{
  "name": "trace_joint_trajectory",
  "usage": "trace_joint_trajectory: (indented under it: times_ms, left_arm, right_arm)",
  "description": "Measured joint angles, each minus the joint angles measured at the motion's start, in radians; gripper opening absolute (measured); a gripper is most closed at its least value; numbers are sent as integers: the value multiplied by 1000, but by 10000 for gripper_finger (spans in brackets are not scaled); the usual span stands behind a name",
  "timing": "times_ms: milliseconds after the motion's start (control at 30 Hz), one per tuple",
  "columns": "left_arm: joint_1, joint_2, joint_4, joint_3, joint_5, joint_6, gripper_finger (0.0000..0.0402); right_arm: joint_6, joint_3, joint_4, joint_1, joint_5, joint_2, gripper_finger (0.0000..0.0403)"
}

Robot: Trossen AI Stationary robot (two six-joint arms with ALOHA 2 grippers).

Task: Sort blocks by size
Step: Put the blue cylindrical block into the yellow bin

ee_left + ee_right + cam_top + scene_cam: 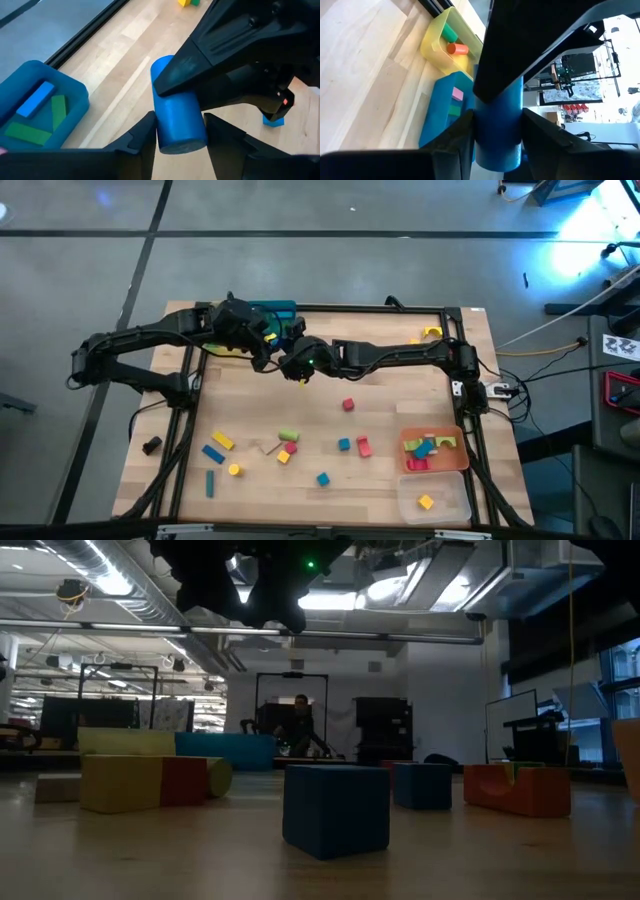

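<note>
Blue cylinder (177, 112) held above far bench (390, 395), between both arms: right pincer (496, 132) clamped on it, left pincer (179, 137) straddling it, grip uncertain. Sorting partway: teal tray (75, 95), yellow tray (432, 42), orange tray (435, 452) hold blocks; about a dozen loose blocks (290, 437) remain near.

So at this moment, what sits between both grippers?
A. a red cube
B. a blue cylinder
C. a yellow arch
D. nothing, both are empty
B. Both wrist views show the blue cylinder lying between the left gripper fingers and the right gripper fingers at once, the two arms meeting above the table's far left part, by the teal tray.
</note>
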Motion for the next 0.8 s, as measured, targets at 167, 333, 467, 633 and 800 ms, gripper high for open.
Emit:
trace_joint_trajectory:
  times_ms: [167, 333, 467, 633, 800]
  left_arm:
    - [0, 0, 1, 0, -1, -1, 118]
    - [0, 0, 3, 0, 3, 0, 118]
    - [0, 0, 9, 0, 7, 0, 118]
    - [16, 0, 6, 0, -28, -1, 118]
    - [78, -5, -22, 0, -88, -3, 118]
  right_arm:
    - [-1, 0, -2, 0, 0, 0, 139]
    - [0, 0, 0, 0, 0, 0, 163]
    - [28, 0, 8, 0, -4, 0, 200]
    - [49, 0, 4, 0, -1, 0, 242]
    - [50, 0, -16, 8, 150, 0, 253]
